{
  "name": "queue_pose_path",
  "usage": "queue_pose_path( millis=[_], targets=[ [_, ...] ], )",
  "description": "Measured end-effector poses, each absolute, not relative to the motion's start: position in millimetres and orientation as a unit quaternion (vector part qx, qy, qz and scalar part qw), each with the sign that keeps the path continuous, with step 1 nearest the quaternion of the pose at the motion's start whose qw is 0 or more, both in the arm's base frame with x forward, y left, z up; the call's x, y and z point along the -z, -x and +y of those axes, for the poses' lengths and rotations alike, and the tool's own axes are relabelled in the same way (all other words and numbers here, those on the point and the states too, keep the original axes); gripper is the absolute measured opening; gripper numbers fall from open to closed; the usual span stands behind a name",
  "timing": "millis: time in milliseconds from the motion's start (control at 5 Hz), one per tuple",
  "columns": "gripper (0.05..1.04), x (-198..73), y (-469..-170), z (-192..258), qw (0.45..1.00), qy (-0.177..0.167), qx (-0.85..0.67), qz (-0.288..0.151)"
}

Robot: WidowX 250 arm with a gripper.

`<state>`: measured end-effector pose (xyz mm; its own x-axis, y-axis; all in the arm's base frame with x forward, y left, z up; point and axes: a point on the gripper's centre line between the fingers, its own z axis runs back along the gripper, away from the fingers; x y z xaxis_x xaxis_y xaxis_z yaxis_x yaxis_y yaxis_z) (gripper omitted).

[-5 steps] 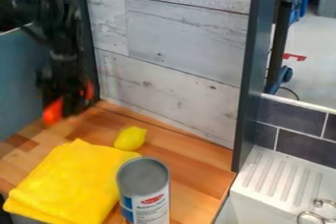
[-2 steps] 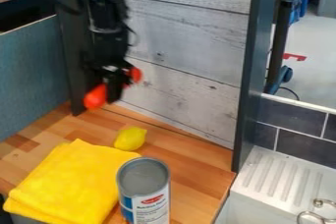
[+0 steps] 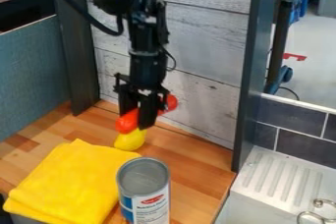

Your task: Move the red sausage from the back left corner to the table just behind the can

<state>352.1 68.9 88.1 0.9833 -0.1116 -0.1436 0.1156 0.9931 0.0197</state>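
The gripper (image 3: 139,115) hangs pointing down in front of the white plank wall, left of the view's middle. It is shut on a red-orange elongated object (image 3: 128,121), whose ends stick out on both sides, the right end higher in the view. Just below the object's left part is a yellow lemon (image 3: 130,141) on the wooden counter, its top partly covered; whether the two touch I cannot tell. A folded yellow cloth (image 3: 72,181) lies in front and to the left. A can (image 3: 143,183) with a grey lid stands upright to the cloth's right.
The plank wall (image 3: 203,90) rises behind the wooden counter (image 3: 197,161), with dark upright posts at both sides. A blue-grey panel (image 3: 33,70) borders the left. At the right are a white ridged drainboard (image 3: 282,174), metal rings and dark tiles (image 3: 305,147).
The arm has come rightward from the upper left and ended lower, carrying the red-orange object over toward the lemon. The lemon, cloth and can have stayed in place.
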Motion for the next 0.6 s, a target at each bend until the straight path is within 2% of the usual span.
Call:
queue_pose_path(
  millis=[400,600],
  targets=[
    [0.562,-49.2,-359.3,52.4,0.995,-0.03,0.092,0.039],
    [0.562,-40.4,-351.9,48.3,0.992,-0.03,0.105,0.056]
  ],
)
